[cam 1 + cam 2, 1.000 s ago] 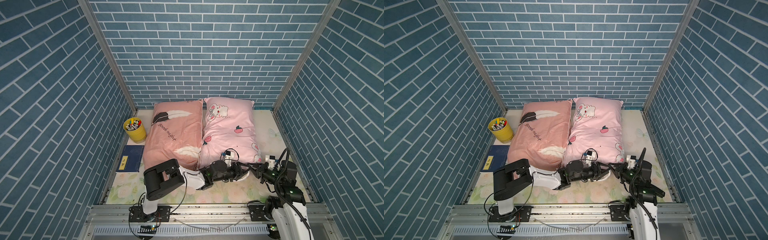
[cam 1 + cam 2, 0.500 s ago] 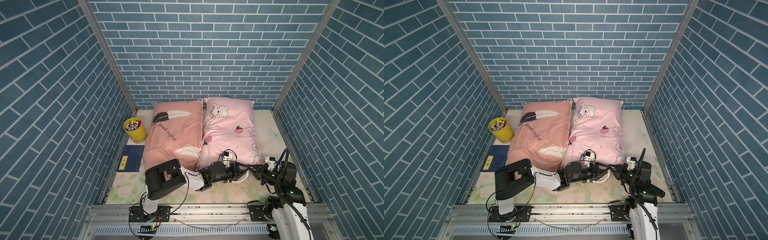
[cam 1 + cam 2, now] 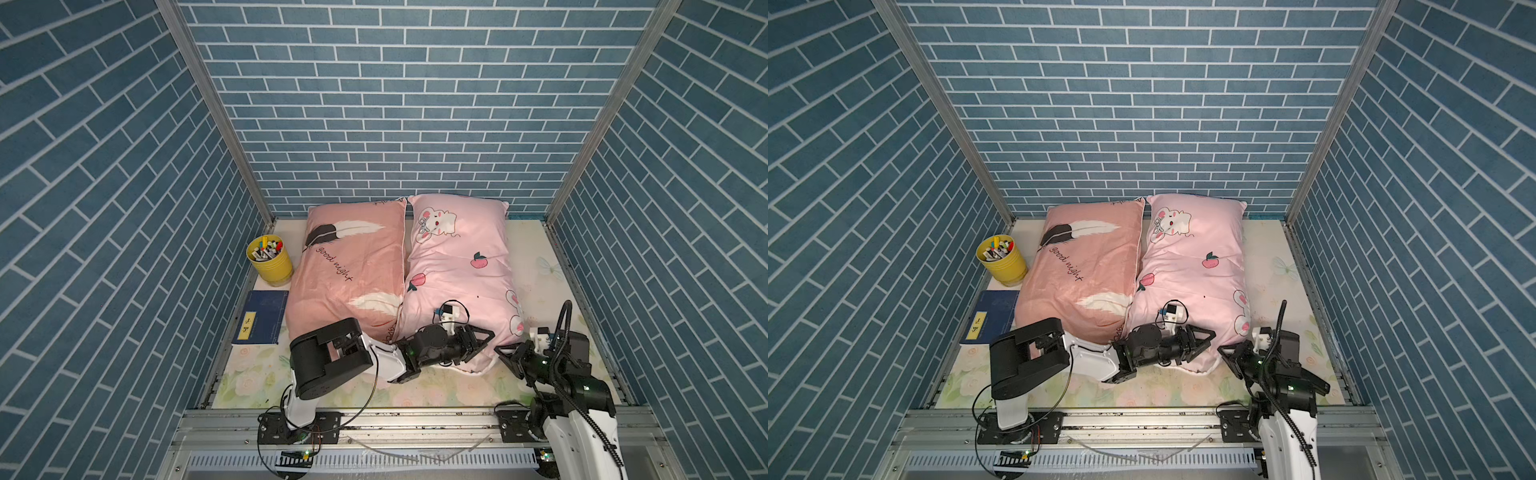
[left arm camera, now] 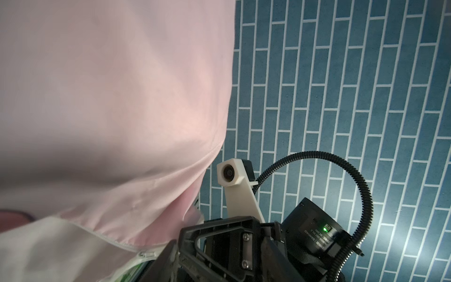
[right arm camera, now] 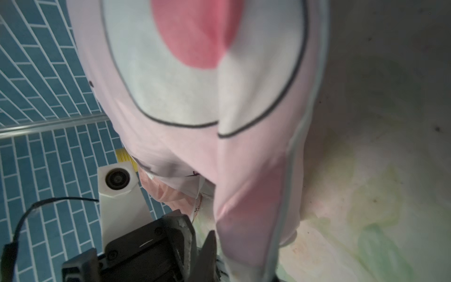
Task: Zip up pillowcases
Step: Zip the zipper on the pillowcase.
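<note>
left hand (image 3: 484, 347) astride light-pink pillowcase (image 3: 457, 266) near edge; grip unclear | right hand (image 3: 500, 354) at its corner; jaws nearly together

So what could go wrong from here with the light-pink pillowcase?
1. White fabric shows beside the zipper of the light-pink pillowcase; the zipper could catch on it.
2. The left gripper and right gripper sit close together at its near corner and might collide.

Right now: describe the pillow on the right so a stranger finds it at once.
Against the blue brick back wall, two pillows lie side by side on the floral mat. Take the light-pink pillow on the right. Unlike the salmon pillow with feathers, it shows a cartoon bunny and peaches.
</note>
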You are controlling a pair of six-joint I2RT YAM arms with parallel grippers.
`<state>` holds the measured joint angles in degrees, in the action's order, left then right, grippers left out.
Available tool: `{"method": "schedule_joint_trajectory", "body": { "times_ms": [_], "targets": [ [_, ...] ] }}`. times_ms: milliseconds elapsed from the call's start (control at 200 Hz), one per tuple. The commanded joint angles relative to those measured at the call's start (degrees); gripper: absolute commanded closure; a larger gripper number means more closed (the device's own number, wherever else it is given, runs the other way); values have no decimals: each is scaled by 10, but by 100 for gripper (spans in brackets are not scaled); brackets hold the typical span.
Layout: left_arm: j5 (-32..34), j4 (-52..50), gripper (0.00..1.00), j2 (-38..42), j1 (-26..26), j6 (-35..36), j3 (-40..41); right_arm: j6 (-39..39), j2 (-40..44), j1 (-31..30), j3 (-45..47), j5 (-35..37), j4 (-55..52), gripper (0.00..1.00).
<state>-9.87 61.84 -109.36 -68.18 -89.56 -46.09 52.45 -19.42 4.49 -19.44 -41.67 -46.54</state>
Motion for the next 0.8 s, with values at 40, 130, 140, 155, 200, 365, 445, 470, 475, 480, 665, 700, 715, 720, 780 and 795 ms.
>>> {"method": "schedule_joint_trajectory", "body": {
  "times_ms": [40, 130, 140, 155, 200, 365, 445, 470, 475, 480, 665, 700, 715, 720, 780, 795],
  "targets": [
    [7, 13, 44, -5, -1, 0, 15, -16, 4, -3, -13, 20, -36, 100],
    [6, 10, 44, -8, -5, -2, 14, -18, 1, -3, -21, 17, -36, 100],
    [6, 9, 44, -8, -5, -3, 12, -17, 1, -3, -23, 16, -36, 100],
    [6, 9, 44, -8, -5, -3, 12, -17, 1, -3, -25, 15, -35, 100],
    [5, 8, 44, -11, -7, -4, 9, -14, 1, -3, -30, 13, -34, 100],
    [1, 9, 43, -20, -10, -9, 3, 24, 10, -1, -50, -14, -4, 100],
    [0, 13, 42, -26, -11, -13, 2, 39, 14, -2, -56, -22, 9, 100],
    [0, 15, 42, -27, -11, -14, 1, 44, 15, -2, -58, -23, 13, 100],
    [0, 16, 42, -27, -11, -14, 1, 45, 15, -2, -58, -24, 14, 100],
    [0, 15, 42, -28, -10, -14, 1, 46, 15, -2, -58, -24, 15, 100],
    [-3, 19, 42, -30, -11, -16, 0, 76, 24, -1, -58, -34, 44, 100],
    [-4, 20, 42, -30, -11, -16, 1, 79, 26, -1, -59, -33, 47, 100],
    [-4, 21, 43, -30, -11, -17, 1, 80, 26, -2, -59, -34, 48, 100],
    [-4, 22, 43, -30, -11, -17, 2, 80, 26, -2, -59, -35, 48, 100],
    [-4, 29, 44, -32, -11, -22, 1, 84, 27, -2, -58, -35, 52, 100],
    [-4, 30, 44, -33, -12, -23, 0, 85, 27, -2, -57, -36, 52, 100]
  ]
}}
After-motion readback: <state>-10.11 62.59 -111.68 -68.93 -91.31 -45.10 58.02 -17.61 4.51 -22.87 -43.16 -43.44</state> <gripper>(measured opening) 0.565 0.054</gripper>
